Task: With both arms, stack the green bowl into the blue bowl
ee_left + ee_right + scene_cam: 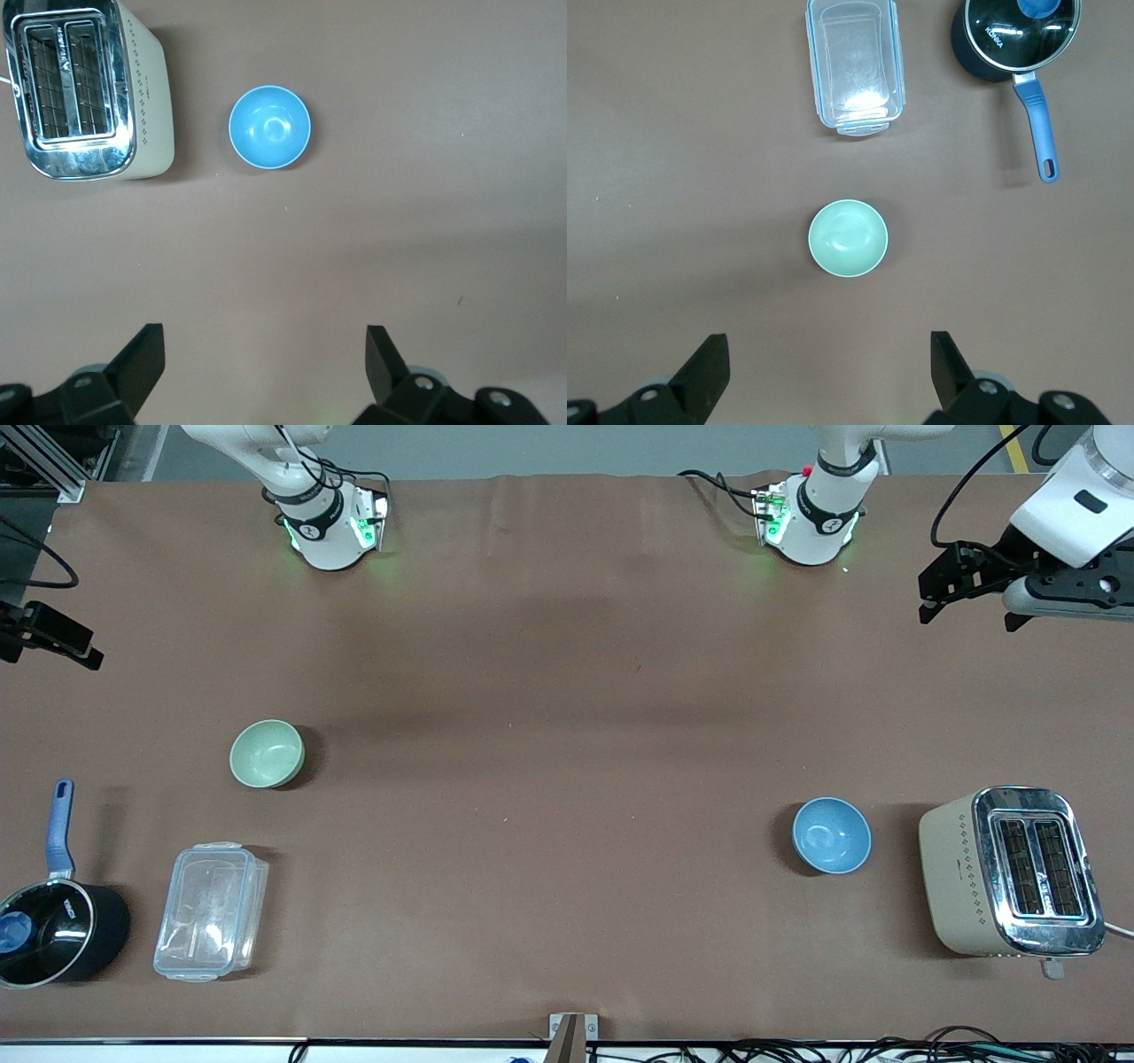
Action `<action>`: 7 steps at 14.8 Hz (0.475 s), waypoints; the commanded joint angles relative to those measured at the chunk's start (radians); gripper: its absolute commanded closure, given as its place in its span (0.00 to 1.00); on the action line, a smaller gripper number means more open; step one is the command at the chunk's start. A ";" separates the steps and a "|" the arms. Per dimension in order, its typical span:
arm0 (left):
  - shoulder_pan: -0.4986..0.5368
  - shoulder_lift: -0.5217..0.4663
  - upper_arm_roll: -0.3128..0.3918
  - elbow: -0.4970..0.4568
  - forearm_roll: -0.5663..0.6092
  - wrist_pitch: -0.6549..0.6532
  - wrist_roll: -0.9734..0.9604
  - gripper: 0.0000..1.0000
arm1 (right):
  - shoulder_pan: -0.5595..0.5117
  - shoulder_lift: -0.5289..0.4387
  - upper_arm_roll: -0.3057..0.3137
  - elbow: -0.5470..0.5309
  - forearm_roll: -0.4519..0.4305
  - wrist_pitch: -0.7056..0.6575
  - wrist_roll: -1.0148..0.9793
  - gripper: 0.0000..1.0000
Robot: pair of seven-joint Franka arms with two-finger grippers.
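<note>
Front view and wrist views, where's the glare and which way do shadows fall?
Front view: glare on the chrome-topped beige toaster; the pale mint-green bowl shadows toward the left arm's end of the table, the sky-blue bowl toward the right arm's. Right wrist view: a bright spot on the clear plastic lidded container.

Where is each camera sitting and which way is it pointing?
Front view: high across the table, facing both arm bases; left gripper at one edge, right gripper at the other.
Left wrist view: looks down past the open left gripper at blue bowl and toaster.
Right wrist view: looks down past the open right gripper at green bowl.
Shared with front: blue bowl, green bowl.
</note>
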 commanded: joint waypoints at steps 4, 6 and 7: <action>0.011 0.081 0.006 0.078 0.037 -0.025 0.013 0.00 | -0.009 -0.031 0.006 -0.036 0.012 0.011 -0.004 0.00; 0.018 0.160 0.021 0.105 0.032 -0.025 0.019 0.00 | -0.009 -0.028 0.004 -0.036 0.013 0.011 -0.007 0.00; 0.018 0.193 0.036 0.105 0.028 -0.018 0.017 0.00 | -0.009 -0.023 0.004 -0.037 0.013 0.010 -0.010 0.00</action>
